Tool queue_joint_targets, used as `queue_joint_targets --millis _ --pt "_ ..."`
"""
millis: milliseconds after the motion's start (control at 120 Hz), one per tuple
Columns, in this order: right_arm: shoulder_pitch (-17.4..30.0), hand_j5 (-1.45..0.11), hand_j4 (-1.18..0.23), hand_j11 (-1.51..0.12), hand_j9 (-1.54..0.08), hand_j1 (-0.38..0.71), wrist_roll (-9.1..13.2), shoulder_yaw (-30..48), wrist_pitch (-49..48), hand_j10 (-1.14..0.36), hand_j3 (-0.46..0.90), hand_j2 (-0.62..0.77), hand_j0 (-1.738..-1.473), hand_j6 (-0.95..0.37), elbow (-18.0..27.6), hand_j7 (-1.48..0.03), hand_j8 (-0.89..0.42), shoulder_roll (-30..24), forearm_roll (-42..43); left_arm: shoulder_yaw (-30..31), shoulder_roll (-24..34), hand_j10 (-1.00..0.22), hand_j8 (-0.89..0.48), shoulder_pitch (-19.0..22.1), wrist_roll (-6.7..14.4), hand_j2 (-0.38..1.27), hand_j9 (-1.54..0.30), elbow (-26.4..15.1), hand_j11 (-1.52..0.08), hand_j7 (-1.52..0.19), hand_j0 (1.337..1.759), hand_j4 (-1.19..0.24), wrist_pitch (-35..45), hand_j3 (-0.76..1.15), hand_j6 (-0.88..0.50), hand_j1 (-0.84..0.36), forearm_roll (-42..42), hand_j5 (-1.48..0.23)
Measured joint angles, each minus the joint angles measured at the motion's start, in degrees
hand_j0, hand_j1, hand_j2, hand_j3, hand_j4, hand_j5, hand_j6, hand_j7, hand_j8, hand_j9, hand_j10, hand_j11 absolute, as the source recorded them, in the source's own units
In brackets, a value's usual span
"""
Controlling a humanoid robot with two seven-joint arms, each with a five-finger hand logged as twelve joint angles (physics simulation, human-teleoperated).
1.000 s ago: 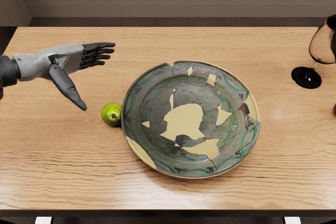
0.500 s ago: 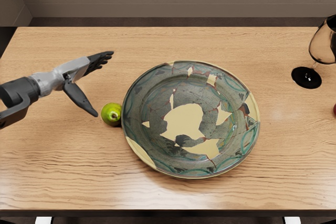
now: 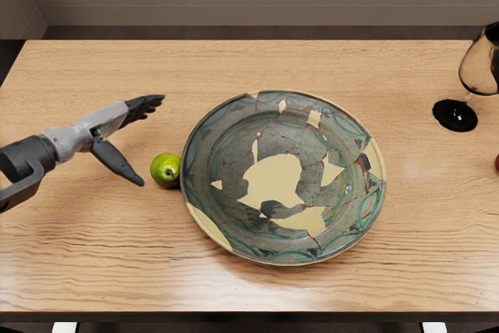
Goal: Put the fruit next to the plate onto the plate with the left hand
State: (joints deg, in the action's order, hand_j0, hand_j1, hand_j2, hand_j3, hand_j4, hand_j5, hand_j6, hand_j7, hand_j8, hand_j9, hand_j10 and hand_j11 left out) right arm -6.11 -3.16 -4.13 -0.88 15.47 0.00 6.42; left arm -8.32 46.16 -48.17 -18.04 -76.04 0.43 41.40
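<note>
The small green fruit (image 3: 165, 169) sits just beside the plate (image 3: 352, 217), touching its left edge. It looks light, round and smooth, so it may roll; grab around its fat middle. The left hand (image 3: 111, 125) is near, fingers apart, empty

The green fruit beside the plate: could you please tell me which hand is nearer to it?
Left. The left hand is open just left of the green fruit, its thumb tip close but not touching. The right hand is not in view.
</note>
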Motion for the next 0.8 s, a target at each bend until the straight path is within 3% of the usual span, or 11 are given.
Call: queue_joint_targets --millis 433,800 --pt "-0.01 -0.02 -0.01 -0.02 -0.02 -0.33 0.0 -0.01 0.0 -0.01 0.0 0.0 -1.658 -0.01 0.0 -0.02 -0.01 0.0 0.0 6.3 -1.86 -0.14 -0.14 2.02 -7.49 0.03 -0.17 -0.07 -0.17 -0.17 1.658 -0.14 12.57 0.0 -0.14 0.19 0.74 -0.17" --pt "-0.03 -0.02 -0.01 -0.02 -0.02 -0.33 -0.01 0.0 0.0 -0.01 0.0 0.0 -1.658 -0.01 0.0 -0.02 -0.01 0.0 0.0 8.96 -2.59 -0.22 -0.22 2.03 -8.55 0.05 -0.28 -0.47 -0.28 -0.28 1.658 -0.22 13.68 0.0 -0.22 0.1 1.3 -0.28"
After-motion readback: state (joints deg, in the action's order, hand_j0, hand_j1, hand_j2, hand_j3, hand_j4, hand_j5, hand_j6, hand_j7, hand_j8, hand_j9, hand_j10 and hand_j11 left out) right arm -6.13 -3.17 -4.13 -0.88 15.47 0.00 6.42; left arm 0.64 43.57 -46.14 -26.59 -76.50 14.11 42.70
